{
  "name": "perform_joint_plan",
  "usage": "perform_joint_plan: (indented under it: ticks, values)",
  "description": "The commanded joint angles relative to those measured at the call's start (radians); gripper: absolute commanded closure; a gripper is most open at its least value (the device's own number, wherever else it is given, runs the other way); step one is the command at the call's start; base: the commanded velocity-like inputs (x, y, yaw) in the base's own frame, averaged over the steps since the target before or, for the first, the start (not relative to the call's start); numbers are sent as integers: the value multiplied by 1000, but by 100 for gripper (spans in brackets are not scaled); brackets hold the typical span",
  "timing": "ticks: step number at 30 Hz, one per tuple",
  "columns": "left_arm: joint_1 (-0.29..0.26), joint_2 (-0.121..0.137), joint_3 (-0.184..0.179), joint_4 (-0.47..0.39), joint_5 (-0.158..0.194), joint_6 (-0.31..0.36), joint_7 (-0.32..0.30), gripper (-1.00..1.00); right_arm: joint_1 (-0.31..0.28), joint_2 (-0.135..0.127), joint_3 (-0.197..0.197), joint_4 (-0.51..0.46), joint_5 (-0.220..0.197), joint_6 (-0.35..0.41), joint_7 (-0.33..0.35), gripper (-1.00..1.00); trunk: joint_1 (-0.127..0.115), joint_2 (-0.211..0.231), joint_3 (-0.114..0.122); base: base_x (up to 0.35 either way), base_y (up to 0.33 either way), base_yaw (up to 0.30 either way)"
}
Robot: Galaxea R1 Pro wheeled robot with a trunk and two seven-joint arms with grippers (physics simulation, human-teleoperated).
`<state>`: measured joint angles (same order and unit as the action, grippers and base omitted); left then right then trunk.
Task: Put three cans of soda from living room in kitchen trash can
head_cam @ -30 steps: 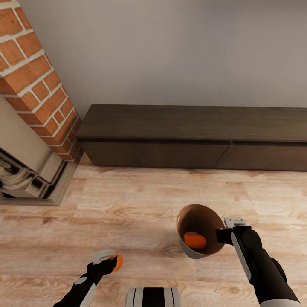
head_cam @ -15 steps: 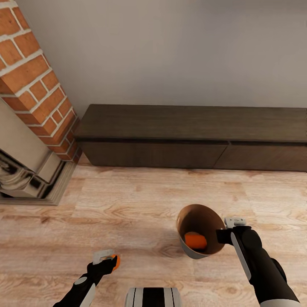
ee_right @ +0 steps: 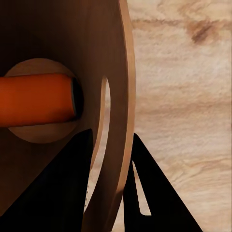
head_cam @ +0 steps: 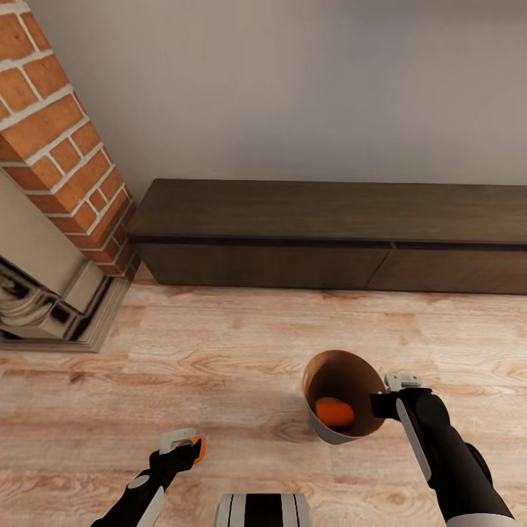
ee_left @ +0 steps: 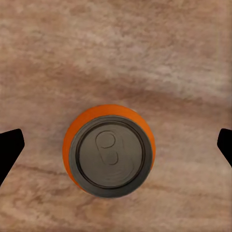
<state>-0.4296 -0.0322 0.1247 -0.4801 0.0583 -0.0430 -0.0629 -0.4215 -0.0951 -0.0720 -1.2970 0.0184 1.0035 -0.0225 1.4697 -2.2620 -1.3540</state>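
Orange cylindrical can (ee_left: 110,151) above grained wood floor (ee_left: 145,53).

Left arm: black with a pale grey band, reaching forward from the lower left of the head view.
Left tool (head_cam: 187,446): black fingers under a grey mount, set wide open on either side of a bright orange cylindrical soda can with a grey top (ee_left: 109,151); in the left wrist view neither fingertip touches it.
Right arm: black and grey, extended forward from the lower right.
Right tool (head_cam: 380,405): clamped on the thin brown rim of a tilted round bin, pale grey outside, brown inside (head_cam: 338,375), one finger (ee_right: 53,183) inside the wall and one outside.
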Motion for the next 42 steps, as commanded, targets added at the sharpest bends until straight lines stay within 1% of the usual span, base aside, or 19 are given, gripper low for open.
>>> perform_joint_plan:
  ticks: [1,5,8,9,13,15,20,30,32,42]
  values:
    - [0,0,0,0,0,0,0,-100,0,0,-1,-1,-8,0,3,100,0,0,0,0,0,0]
    - [0,0,0,0,0,0,0,-100,0,0,-1,-22,-8,0,3,100,0,0,0,0,0,0]
    - [0,0,1,0,0,0,0,-100,0,-1,-1,-112,-7,0,2,100,0,0,0,0,0,0]
    - [0,0,1,0,0,0,0,-100,0,-4,-2,-136,-3,1,1,100,0,0,0,0,0,0]
    - [0,0,1,0,0,0,0,-100,0,-7,-2,-167,19,1,1,100,0,0,0,0,0,0]
    - [0,0,0,0,0,0,0,-100,0,-8,-2,-183,40,1,1,100,0,0,0,0,0,0]
    - [0,0,1,0,0,0,0,-100,0,-9,-2,-204,54,1,1,100,0,0,0,0,0,0]
    - [0,0,0,0,0,0,0,-100,0,-8,-1,-211,56,1,2,100,0,0,0,0,0,0]
    - [0,0,0,0,0,0,0,-100,0,-8,0,-211,57,1,3,100,8,-14,-6,0,0,0]
    - [0,0,0,0,0,0,0,-100,0,-7,0,-211,56,1,3,100,8,-14,-6,0,0,0]
